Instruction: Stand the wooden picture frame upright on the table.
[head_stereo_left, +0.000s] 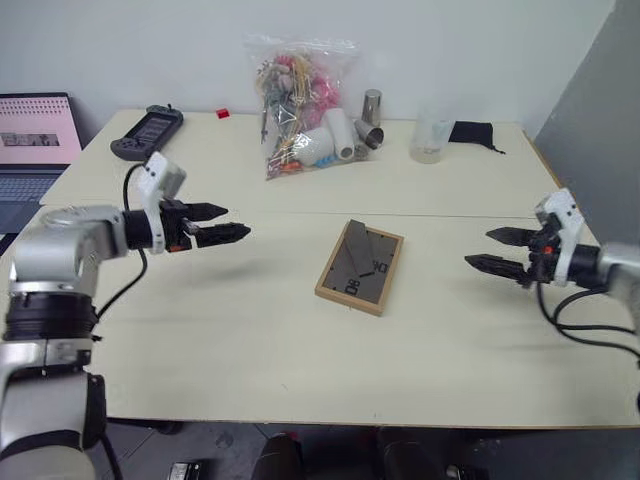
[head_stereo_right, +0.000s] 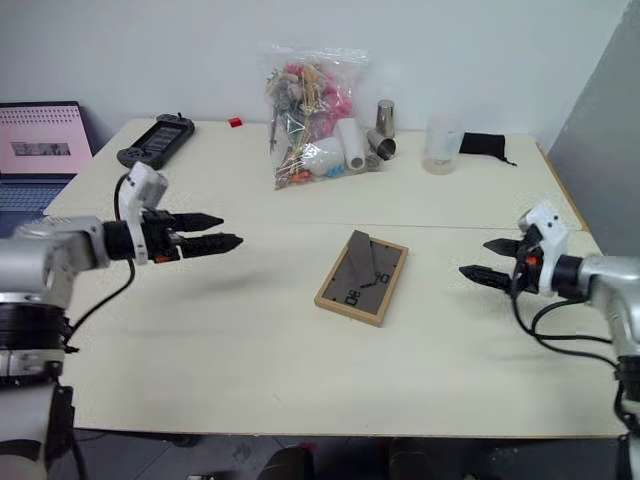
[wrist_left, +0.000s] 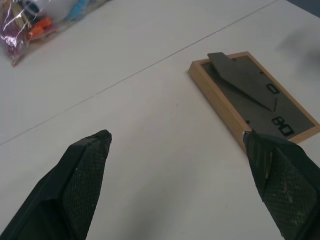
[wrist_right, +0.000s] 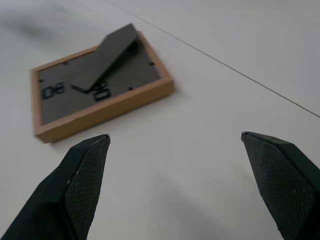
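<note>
The large pale cream flat-topped worktop (head_stereo_left: 250, 350), with a seam across its middle, carries the task's thing near its centre; at the far edge stand a clear plastic bag of mixed colourful items (head_stereo_left: 298, 100), a black handheld controller (head_stereo_left: 147, 131), a clear plastic cup (head_stereo_left: 428, 140) and a small black pouch (head_stereo_left: 472, 133); a laptop with a pink screen (head_stereo_left: 35, 135) sits off to the left. The small rectangular light-wood picture frame (head_stereo_left: 360, 266) lies flat, dark grey back uppermost, its fold-out stand part raised; picture side hidden. The left gripper (head_stereo_left: 232, 222) hangs above the worktop well to the frame's left, fingers spread wide, empty; the right gripper (head_stereo_left: 488, 249) likewise on the right, fingers apart, empty. Assessment: nothing done yet; approach, grasp, lift and standing on the stand all remain.
</note>
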